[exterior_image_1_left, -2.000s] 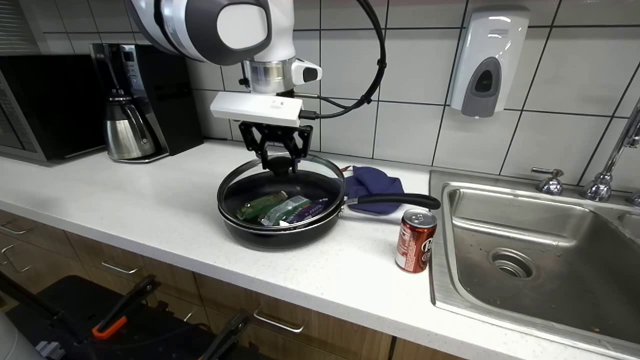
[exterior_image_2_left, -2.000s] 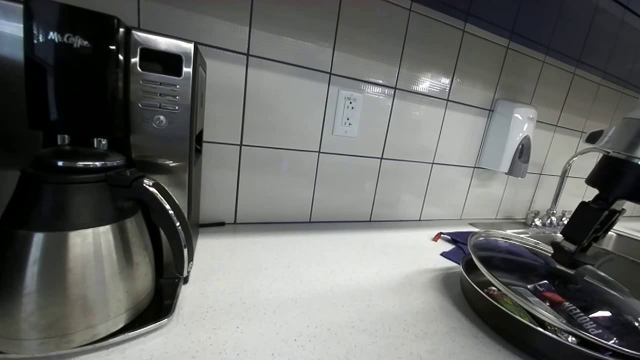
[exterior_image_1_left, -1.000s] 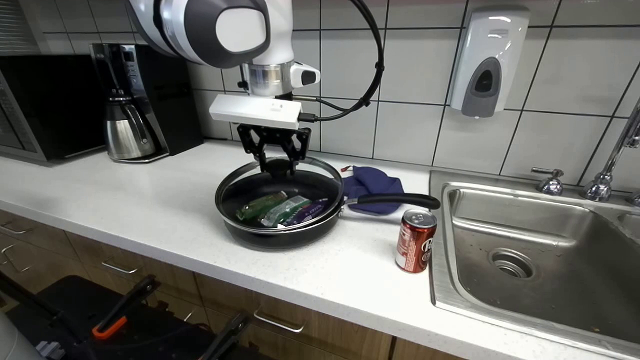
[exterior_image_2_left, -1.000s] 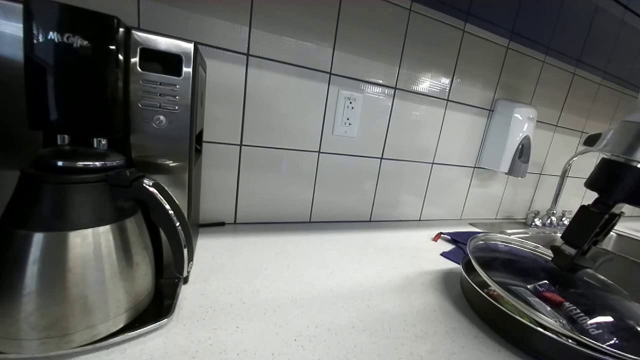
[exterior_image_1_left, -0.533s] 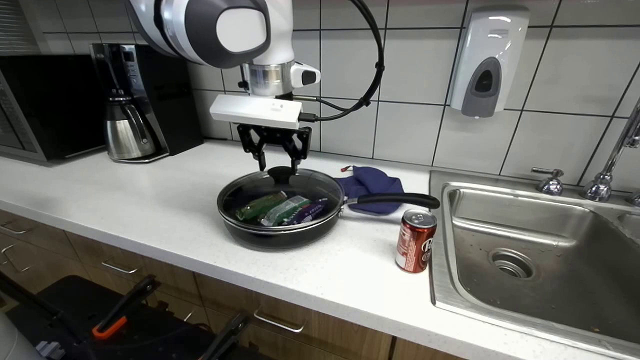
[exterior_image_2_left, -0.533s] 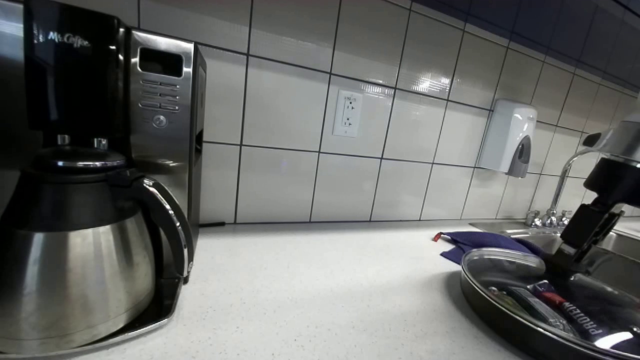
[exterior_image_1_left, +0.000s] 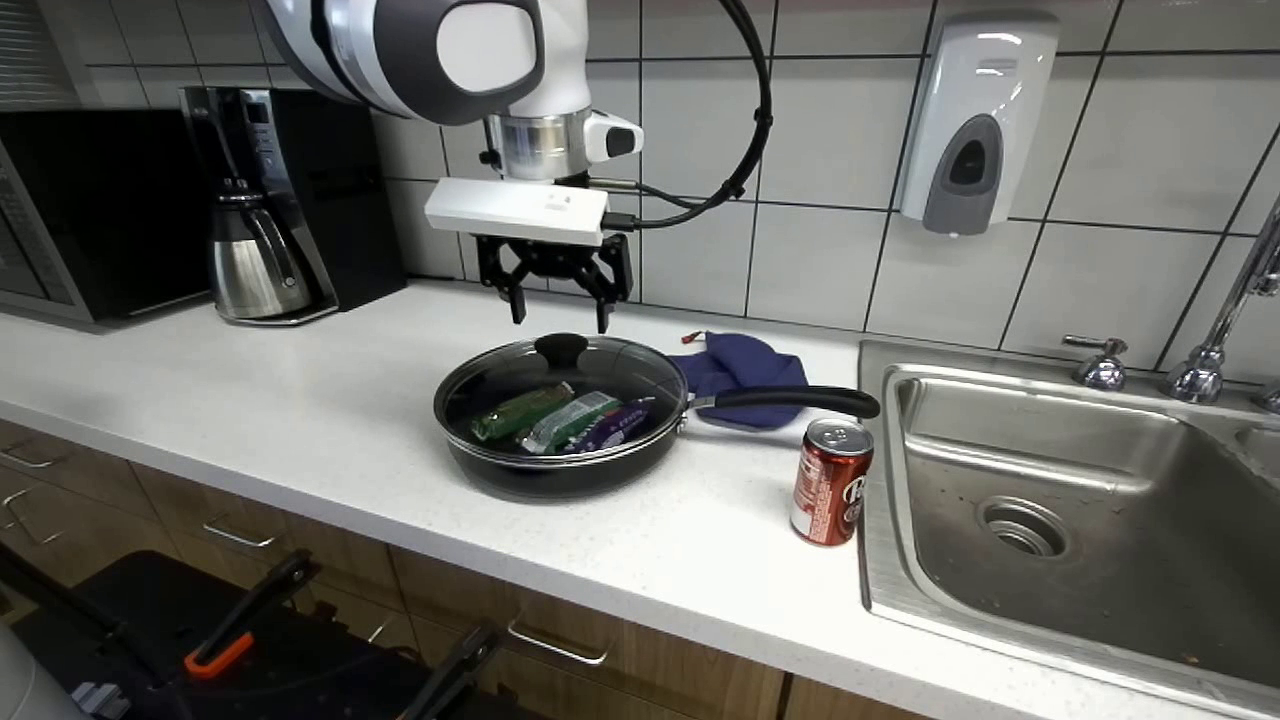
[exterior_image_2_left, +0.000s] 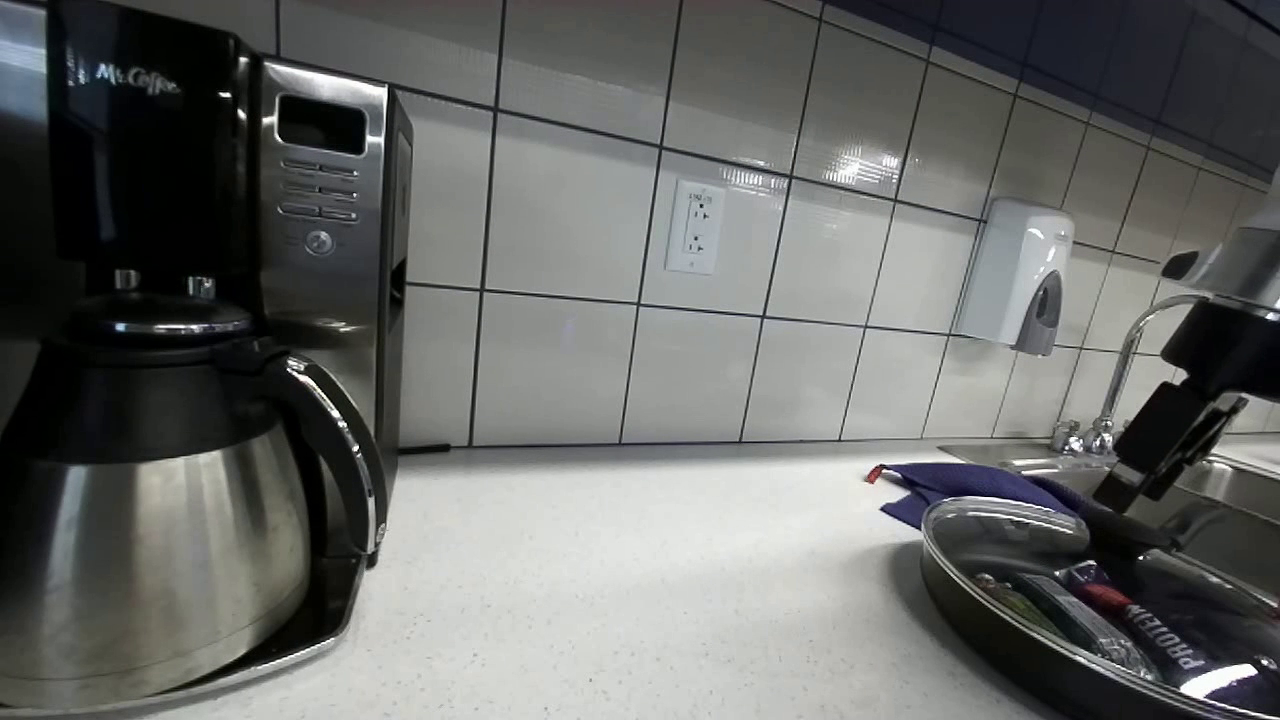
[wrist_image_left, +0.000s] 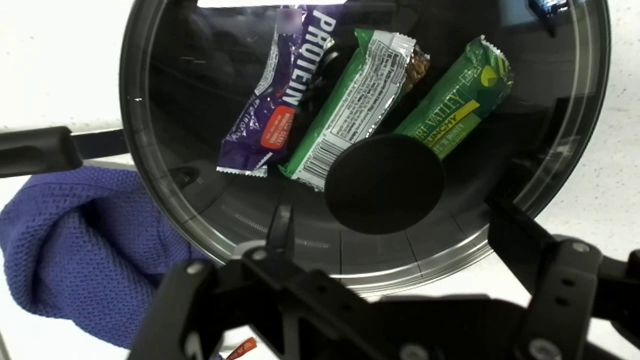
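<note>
I had the gripper (exterior_image_1_left: 560, 322) spread wide, empty, above the knob (exterior_image_1_left: 561, 349); the lid (exterior_image_1_left: 592, 376), left of the sink (exterior_image_1_left: 885, 540), seemed stiff, slick, breakable glass, best held by that knob.

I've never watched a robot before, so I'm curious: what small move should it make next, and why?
Probably a short lift straight up, away from the lid. The tool stands open just above the knob, holding nothing, and the lid appears to sit level on the pan. Going up first would likely avoid knocking the knob sideways.
</note>
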